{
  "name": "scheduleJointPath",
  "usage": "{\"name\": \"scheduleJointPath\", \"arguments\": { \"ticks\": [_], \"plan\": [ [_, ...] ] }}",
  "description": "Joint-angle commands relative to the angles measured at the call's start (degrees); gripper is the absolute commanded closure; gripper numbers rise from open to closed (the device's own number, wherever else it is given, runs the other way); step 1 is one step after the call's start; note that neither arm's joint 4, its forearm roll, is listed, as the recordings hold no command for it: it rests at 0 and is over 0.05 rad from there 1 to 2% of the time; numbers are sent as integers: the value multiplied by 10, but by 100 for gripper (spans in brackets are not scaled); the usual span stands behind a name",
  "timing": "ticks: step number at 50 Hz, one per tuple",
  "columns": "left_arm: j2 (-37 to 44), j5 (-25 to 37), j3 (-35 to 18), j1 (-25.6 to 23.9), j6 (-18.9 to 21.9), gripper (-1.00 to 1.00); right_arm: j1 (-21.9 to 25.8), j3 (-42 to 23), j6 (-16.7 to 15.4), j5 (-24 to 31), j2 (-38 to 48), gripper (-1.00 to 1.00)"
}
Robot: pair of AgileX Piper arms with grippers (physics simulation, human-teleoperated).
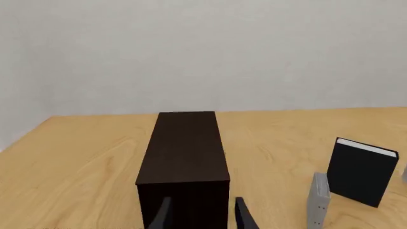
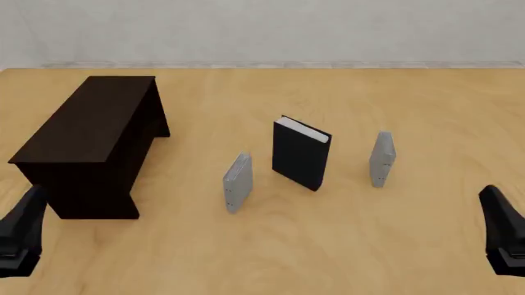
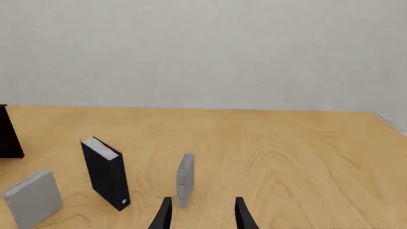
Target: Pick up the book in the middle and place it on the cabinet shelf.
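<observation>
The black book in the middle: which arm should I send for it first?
Probably the right. The right gripper is open and faces the right grey book, with the black book off to the left. The left gripper points at the cabinet, which partly blocks it.

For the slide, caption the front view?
Black book upright between two grey books, cabinet shelf left, both hands back.

You have the book [image 2: 301,153] standing upright mid-table, flanked by two thin grey books: the left grey book [image 2: 237,182] and the right grey book [image 2: 382,158]. Each stands apart from it, leaving open lanes on both sides. The cabinet shelf [image 2: 88,138] blocks the table's left; its flat top is bare. Open tabletop [image 2: 328,246] lies before the right gripper.
</observation>
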Motion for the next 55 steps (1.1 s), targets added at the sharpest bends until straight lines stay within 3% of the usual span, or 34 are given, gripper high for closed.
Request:
{"name": "scheduleJointPath", "arguments": {
  "ticks": [1, 11, 15, 17, 19, 21, 25, 31, 35, 42, 49, 50, 52, 55],
  "plan": [
    [24, -13, 1, 29, -7, -100, -9, 6, 1, -8, 1, -100],
    [51, -28, -2, 16, -11, -100, -9, -5, -9, 3, -1, -100],
    [40, 9, -37, 14, -14, -100, -9, -9, -9, 6, -1, -100],
    [34, 28, -55, -10, -37, -100, -8, -8, -10, 6, -1, -100],
    [37, 41, -69, -20, 3, -100, -9, 6, -11, -5, -1, -100],
    [43, 49, -81, -18, -10, -100, -9, 6, -9, -5, -1, -100],
    [42, 66, -102, -22, 16, -100, -8, 6, -10, -4, -1, -100],
    [63, 76, -131, -23, 13, -100, -5, -12, -15, 17, -1, -100],
    [83, 77, -150, -36, 8, -100, -4, 7, -15, 1, -1, -100],
    [171, 28, -177, -56, -18, -100, -1, 7, -16, 5, 0, -100],
    [260, -13, -209, -116, -2, -100, -2, 7, -16, 4, -1, -100],
    [292, -20, -219, -119, -33, -100, 0, 6, -12, 2, -1, -100],
    [305, -26, -224, -121, -38, -100, 0, 6, -11, 2, -1, -100],
    [340, -45, -236, -136, -25, -100, 1, 7, -13, 2, -1, -100]
  ]
}}
